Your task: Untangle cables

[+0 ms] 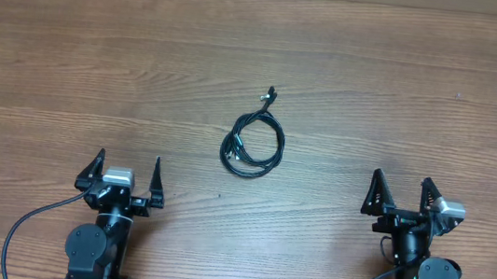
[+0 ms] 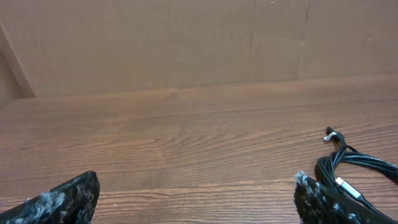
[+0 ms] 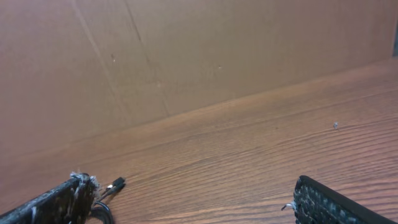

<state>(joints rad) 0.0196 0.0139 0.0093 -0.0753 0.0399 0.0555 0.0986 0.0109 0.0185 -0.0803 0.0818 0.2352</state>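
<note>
The cables lie as one small coil of thin black cords in the middle of the wooden table, with a plug end sticking out at the top. In the left wrist view the coil shows at the right edge, with silver plug tips. In the right wrist view one plug shows at the lower left. My left gripper is open and empty near the front left. My right gripper is open and empty near the front right. Both are well apart from the coil.
The wooden table runs to a brown cardboard wall at the back. Thick black arm cables hang by the arm bases at the front edge.
</note>
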